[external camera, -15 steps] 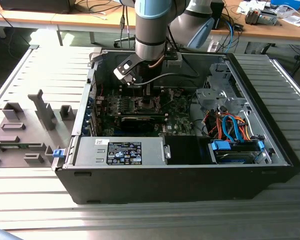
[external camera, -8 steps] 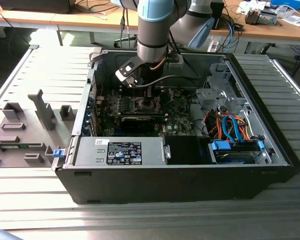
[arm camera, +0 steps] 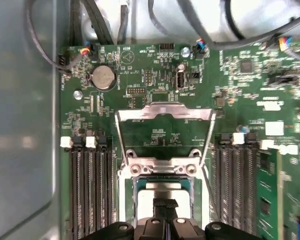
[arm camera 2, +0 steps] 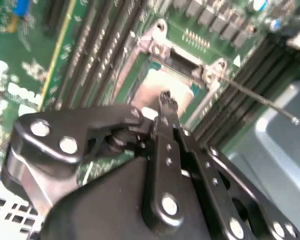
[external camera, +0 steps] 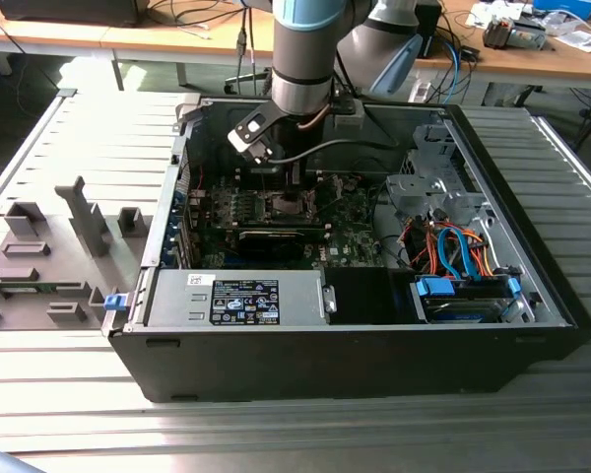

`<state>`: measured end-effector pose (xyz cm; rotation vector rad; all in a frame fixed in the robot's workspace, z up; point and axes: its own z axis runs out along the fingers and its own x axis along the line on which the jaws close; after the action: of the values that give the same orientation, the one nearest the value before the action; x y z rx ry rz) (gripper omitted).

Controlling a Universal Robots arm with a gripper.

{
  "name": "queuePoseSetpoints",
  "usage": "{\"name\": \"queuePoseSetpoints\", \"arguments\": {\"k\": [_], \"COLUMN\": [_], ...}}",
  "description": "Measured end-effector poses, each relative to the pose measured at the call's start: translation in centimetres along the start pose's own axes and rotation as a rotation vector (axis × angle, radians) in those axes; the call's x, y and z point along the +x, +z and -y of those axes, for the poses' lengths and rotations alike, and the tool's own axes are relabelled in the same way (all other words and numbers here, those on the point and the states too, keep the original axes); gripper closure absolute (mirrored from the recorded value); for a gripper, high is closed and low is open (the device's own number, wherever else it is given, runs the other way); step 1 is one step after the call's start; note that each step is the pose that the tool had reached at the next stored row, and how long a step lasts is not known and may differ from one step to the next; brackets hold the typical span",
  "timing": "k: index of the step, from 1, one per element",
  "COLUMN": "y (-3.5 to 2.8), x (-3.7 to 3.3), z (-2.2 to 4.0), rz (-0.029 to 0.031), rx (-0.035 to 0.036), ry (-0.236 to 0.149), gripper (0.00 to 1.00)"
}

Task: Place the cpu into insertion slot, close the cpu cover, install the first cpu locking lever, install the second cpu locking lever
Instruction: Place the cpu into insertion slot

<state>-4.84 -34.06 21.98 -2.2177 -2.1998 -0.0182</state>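
arm (external camera: pixel 302 59) upright in case (external camera: pixel 374 347), tool (arm camera 2: pixel 165 98) pinched closed over cpu (arm camera: pixel 149 191)

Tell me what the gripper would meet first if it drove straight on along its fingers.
Most likely the cpu, whose silver top lies in the insertion slot right ahead of the tips of the gripper, which look shut, in the first wrist view. Whether they already touch I cannot tell.

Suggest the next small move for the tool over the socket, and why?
Probably raise the tool straight up, clear of the cpu. The chip looks seated flat in the insertion slot, the tool's tips are shut just over it, and the cpu cover lies open, not yet closed.
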Motion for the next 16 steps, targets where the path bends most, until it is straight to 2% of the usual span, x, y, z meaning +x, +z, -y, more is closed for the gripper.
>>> {"name": "queuePoseSetpoints", "arguments": {"k": [4,7,12,16], "y": [-2.22,-3.23,-4.58,-4.64], "x": [0.04,0.06,0.09,0.09], "z": [-0.03,-0.06,-0.08,-0.08], "rz": [-0.0001,0.0,0.0001,0.0], "rx": [-0.0001,0.0,0.0001,0.0], "ry": [0.0,0.0,0.0,0.0], "gripper": [0.89,0.89,0.89,0.89]}}
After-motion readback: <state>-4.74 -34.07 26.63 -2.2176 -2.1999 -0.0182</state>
